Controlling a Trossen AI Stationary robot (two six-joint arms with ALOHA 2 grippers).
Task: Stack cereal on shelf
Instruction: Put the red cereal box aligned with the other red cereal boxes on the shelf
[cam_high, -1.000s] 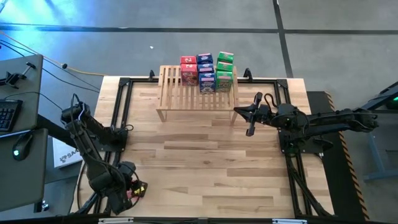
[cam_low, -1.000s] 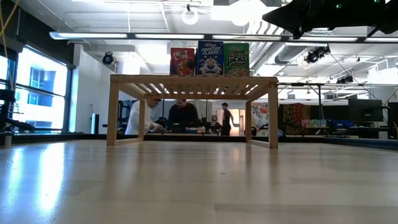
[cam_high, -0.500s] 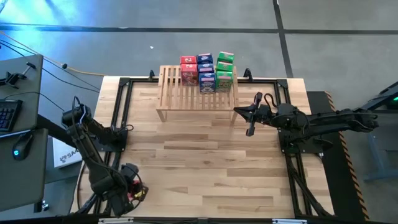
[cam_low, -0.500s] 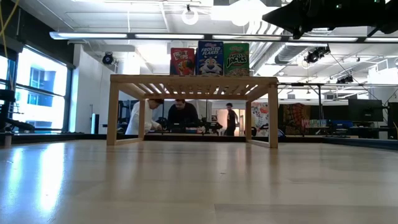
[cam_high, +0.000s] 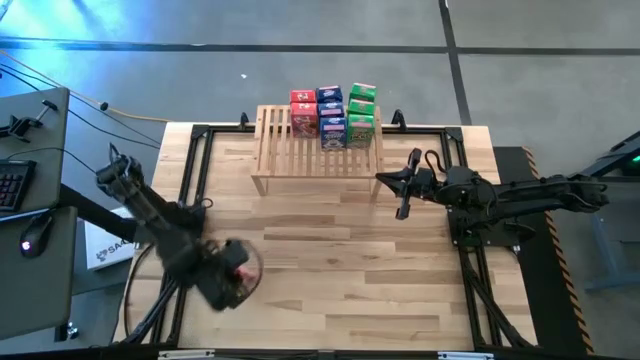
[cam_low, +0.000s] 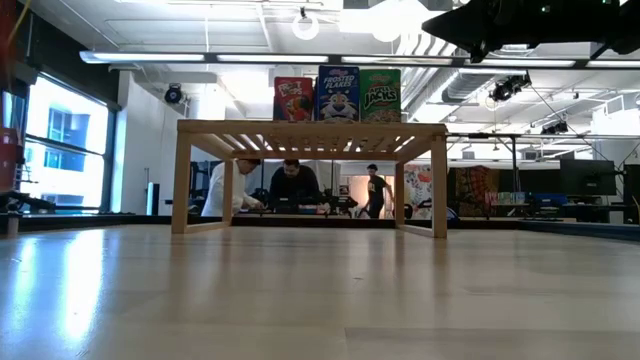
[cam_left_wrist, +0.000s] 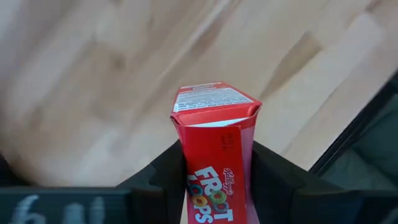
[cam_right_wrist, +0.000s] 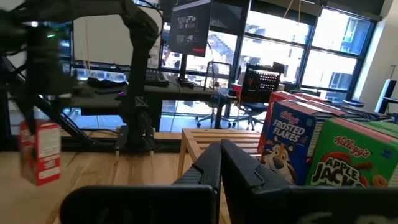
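Item: red Froot Loops box (cam_left_wrist: 214, 155), small cardboard cereal carton, upright between the two dark fingers (cam_left_wrist: 273, 171) of the left gripper (cam_high: 232, 277), which is clamped on its side panels near the top, the rest of the box hanging below. Position: over the near left part of the wooden tabletop (cam_high: 330, 270), well apart from the shelf. Also seen from the right wrist view as a red carton (cam_right_wrist: 38, 151) carried at the far side of the table.

Handling, by judgement: light, thin-walled, probably part hollow; the panels will dent under a hard squeeze and printed card is fairly slick, so a moderate grip across the narrow sides, near mid-height, suits it. Should stand stable on its flat base if set down square.

Stock already placed: red, blue and green boxes in close rows across the middle and right of the slatted wooden shelf (cam_high: 318, 150), at the table's far edge. Front row in the low view: a red box (cam_low: 293, 99), Frosted Flakes (cam_low: 338, 94), Apple Jacks (cam_low: 380, 96). The left end of the slats is bare.

Right gripper (cam_high: 402, 208): fingers pressed together, holding nothing, waiting just beside the shelf's right end.

Background: people at desks beyond the table, seen under the shelf in the low view.
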